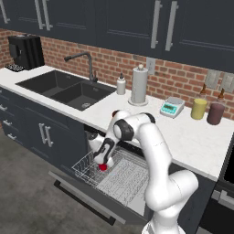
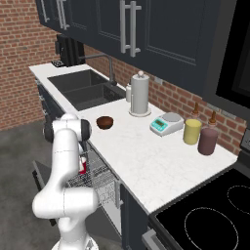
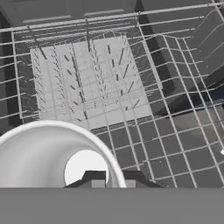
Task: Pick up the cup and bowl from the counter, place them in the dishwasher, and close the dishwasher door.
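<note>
While the bowl (image 2: 105, 122) waited on the tabletop (image 2: 146, 156), the fingers (image 1: 104, 165) gripped the red cup (image 1: 103, 167) over the dishwasher rack (image 1: 114, 176), ready to set it down.

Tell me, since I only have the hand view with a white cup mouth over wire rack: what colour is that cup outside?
Observer: The cup is red, shut in the end effector just above the dishwasher rack.
Operator: Is the bowl already in there?
Observer: No. The bowl sits on the counter, in front of the paper towel roll.
Operator: And the door?
Observer: The dishwasher door lies folded down, open, with the rack pulled out over it.
</note>
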